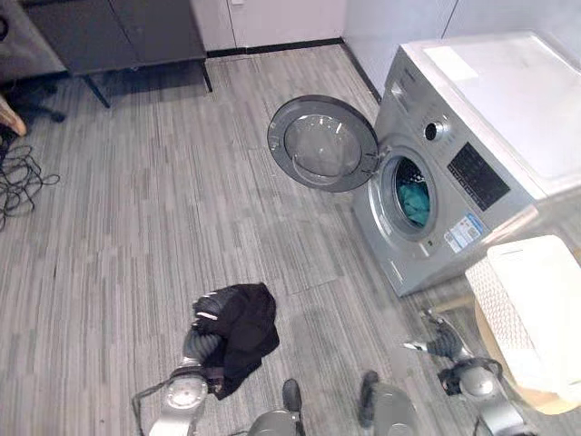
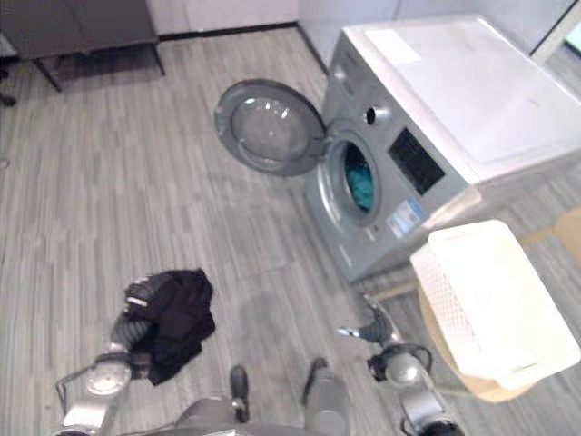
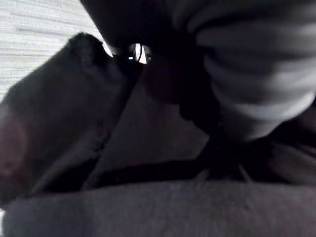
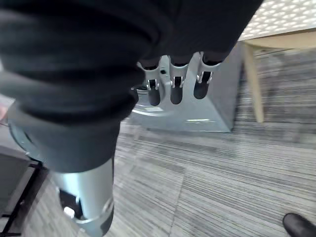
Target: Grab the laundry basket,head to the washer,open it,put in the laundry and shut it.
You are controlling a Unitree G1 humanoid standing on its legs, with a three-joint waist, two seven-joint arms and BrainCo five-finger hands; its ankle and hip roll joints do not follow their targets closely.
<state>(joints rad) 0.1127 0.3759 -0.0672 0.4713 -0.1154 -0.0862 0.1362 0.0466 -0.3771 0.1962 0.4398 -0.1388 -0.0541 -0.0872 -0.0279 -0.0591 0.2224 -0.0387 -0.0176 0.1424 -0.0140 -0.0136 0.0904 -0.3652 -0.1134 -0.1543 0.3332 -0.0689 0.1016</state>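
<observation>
the left hand seems to grip the black cloth for the washer at two o'clock, while the right hand hangs loose-fingered, holding nothing.

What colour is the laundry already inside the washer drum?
Teal, seen through the open silver front-loading washer as crumpled cloth; clearest in the left eye view.

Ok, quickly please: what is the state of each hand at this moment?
Left hand: shut on the black garment.
Right hand: open, fingers relaxed, holding nothing.
</observation>
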